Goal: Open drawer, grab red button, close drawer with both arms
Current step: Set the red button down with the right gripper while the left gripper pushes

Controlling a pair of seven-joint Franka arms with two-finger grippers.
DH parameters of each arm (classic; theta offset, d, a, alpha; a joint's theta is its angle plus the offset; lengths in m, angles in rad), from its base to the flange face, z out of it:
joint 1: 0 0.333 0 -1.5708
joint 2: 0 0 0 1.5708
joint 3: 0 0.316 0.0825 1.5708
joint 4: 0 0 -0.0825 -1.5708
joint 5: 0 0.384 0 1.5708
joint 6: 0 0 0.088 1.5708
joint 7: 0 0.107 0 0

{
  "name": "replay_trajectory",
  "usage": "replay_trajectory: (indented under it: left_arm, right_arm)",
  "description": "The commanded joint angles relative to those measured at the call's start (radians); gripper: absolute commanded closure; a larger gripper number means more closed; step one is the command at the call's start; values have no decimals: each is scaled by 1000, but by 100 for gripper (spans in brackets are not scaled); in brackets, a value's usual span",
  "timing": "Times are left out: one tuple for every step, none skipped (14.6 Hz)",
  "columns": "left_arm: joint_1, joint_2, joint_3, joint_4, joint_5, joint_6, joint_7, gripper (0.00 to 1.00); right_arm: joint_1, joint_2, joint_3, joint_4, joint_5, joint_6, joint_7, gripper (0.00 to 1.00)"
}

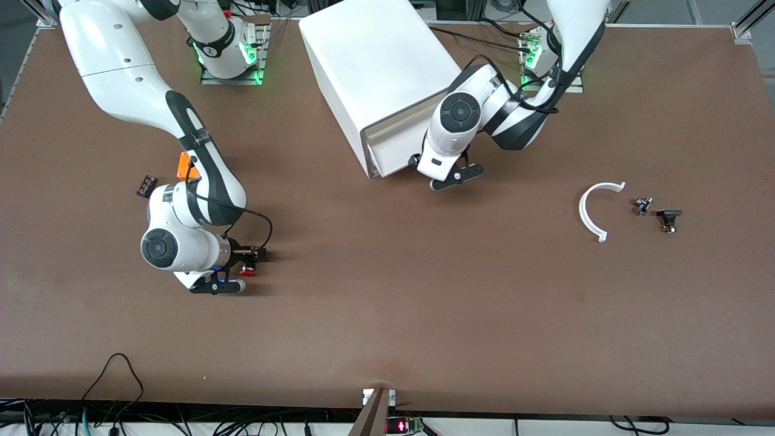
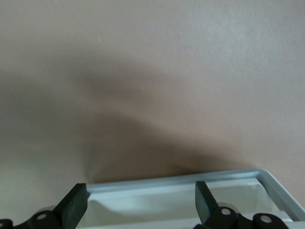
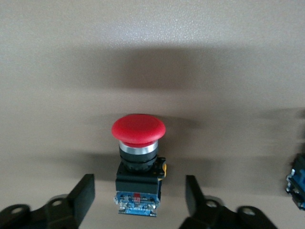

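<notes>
Cabinet (image 1: pixel 375 66) near the bases, drawer (image 2: pixel 190 195) at its front. Left gripper (image 2: pixel 140 205) spread wide at the drawer's rim, holding nothing. Right gripper (image 3: pixel 138 200) open, fingers clear of the button (image 3: pixel 138 162), which lies on the table (image 1: pixel 424 303) between them.

Red-capped button (image 3: pixel 138 162) lies on its side on the desk, toward the right arm's end; cream-fronted drawer (image 1: pixel 393 148) sits nearly closed in its white cabinet (image 1: pixel 375 66).
</notes>
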Motion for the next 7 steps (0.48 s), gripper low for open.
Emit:
replay_trajectory:
  left_arm:
    - [9,-15,-42,-19,-37,-4,-35,0]
    - [9,-15,-51,-24,-44,-4,-38,0]
    - [9,-15,-64,-24,-50,-14,-38,0]
    - [9,-15,-72,-22,-57,-40,-36,0]
    - [9,-15,-74,-21,-68,-60,-36,0]
    - [9,-18,-75,-21,-76,-70,-35,0]
    - [9,-17,-86,-21,-77,-76,-35,0]
  right_arm:
    - [-28,-26,2,8,4,-4,0,0]
    - [-50,-38,-7,6,-2,-5,-16,0]
    - [-73,-52,-7,2,-2,-5,-31,0]
    - [-85,-69,-7,-7,-2,-8,-46,0]
    - [-94,-87,-10,-11,-2,-25,-50,0]
    - [-97,-112,-29,-11,-4,-46,-51,0]
    - [-96,-138,-47,-14,-4,-69,-51,0]
